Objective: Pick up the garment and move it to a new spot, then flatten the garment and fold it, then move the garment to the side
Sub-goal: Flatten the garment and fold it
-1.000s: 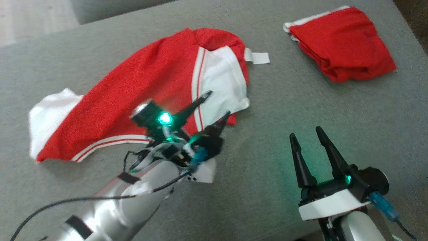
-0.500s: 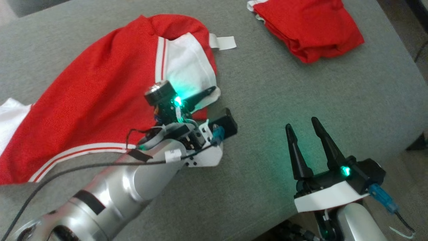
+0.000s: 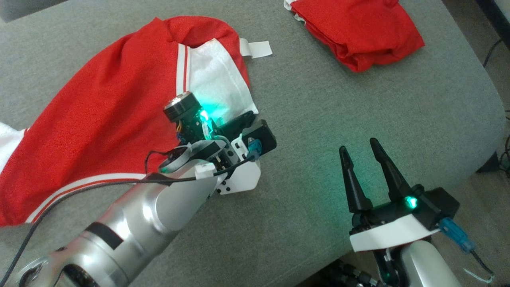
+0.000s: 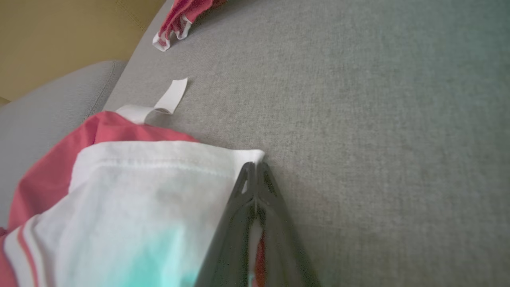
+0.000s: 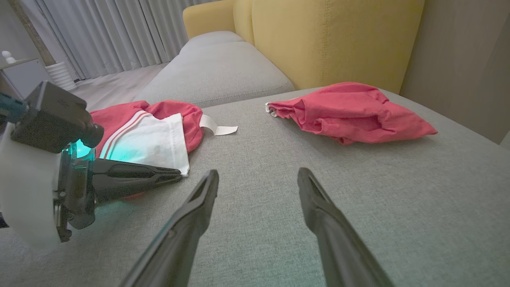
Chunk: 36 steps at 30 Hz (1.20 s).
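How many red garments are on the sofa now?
2. Spread red-and-white garment at left, its white corner pinched by the left gripper; bunched red garment at far right.
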Motion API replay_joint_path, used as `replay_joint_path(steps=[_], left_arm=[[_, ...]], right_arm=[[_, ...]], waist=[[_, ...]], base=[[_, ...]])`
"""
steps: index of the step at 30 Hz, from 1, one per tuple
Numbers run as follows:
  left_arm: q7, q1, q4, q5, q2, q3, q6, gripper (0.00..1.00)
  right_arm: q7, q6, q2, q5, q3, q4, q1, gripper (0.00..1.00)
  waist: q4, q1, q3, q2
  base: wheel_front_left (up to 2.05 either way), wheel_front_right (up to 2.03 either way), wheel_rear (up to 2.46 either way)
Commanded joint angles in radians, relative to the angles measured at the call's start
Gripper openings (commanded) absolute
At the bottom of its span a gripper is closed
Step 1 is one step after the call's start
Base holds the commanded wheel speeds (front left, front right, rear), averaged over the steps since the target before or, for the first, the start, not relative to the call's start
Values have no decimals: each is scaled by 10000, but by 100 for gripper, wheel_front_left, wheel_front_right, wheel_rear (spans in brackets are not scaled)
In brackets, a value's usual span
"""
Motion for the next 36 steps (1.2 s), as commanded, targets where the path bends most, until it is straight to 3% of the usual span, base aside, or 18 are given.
replay_joint_path(steps=[1, 7, 12, 29, 36], left_arm=[[52, -264, -119, -40, 110, 301, 92, 0], [-944, -281, -916, -90, 56, 412, 505, 0], [-1555, -163, -2020, -172, 407, 620, 808, 0], [-1902, 273, -5984, -205, 3537, 1861, 1489, 0], [-2095, 365, -6511, -94, 4210, 2191, 1800, 0]], right_arm=[[-36, -7, -32, -41, 215, -291, -211, 100], [-36, -7, -32, -166, 86, -260, -53, 100], [-36, -7, -32, -316, -15, -248, 128, 100], [-36, -7, -32, -827, -108, 88, 187, 100], [-36, -7, -32, -1353, 98, 1189, -368, 100]], waist=[[19, -1, -40, 0], [397, -1, -520, 0], [1022, -1, -999, 0], [3259, -1, -1799, 0], [3743, -1, -1595, 0]], base=[[0, 0, 0], [0, 0, 0], [0, 0, 0], [0, 0, 0], [0, 0, 0]])
